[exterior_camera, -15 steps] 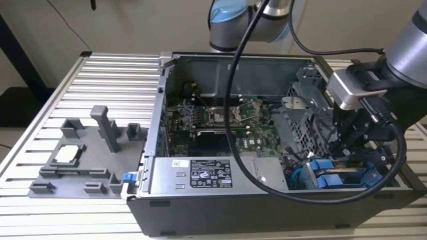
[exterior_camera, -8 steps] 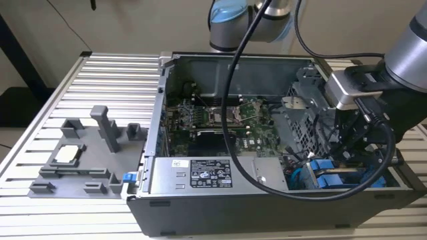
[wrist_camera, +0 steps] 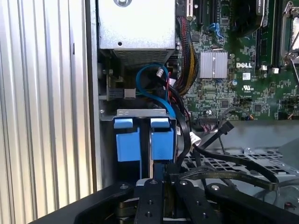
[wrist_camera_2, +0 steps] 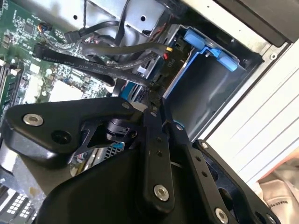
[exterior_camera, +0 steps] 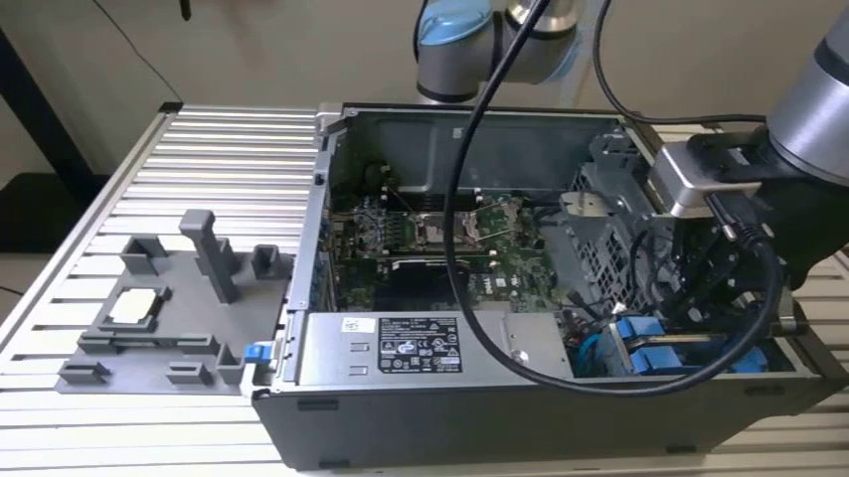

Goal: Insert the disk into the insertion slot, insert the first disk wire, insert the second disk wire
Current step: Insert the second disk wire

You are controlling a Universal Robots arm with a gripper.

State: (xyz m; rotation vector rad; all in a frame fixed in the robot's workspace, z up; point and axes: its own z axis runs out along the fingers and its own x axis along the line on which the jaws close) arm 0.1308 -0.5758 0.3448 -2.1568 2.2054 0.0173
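My claw (wrist_camera_2: 153, 100) sits low inside the case (exterior_camera: 438, 417) at the exterior view's right, its fingers pressed together on a black wire (wrist_camera_2: 93, 63) just above the blue-framed disk (wrist_camera: 142, 142). I see the disk seated in the grey slot (wrist_camera: 140, 113), near the green board (wrist_camera: 243, 70).

The desk (exterior_camera: 199, 139) is a ribbed, light-metal surface of parallel slats. An open computer case (exterior_camera: 531, 397) lies directly on it, toward the exterior view's right, side panel removed. On the exterior view's left, beside the case, a grey fixture plate (exterior_camera: 173, 308) rests on the slats, carrying upright posts and blocks. A pale square part (exterior_camera: 137, 304), possibly a chip, sits in its recess.
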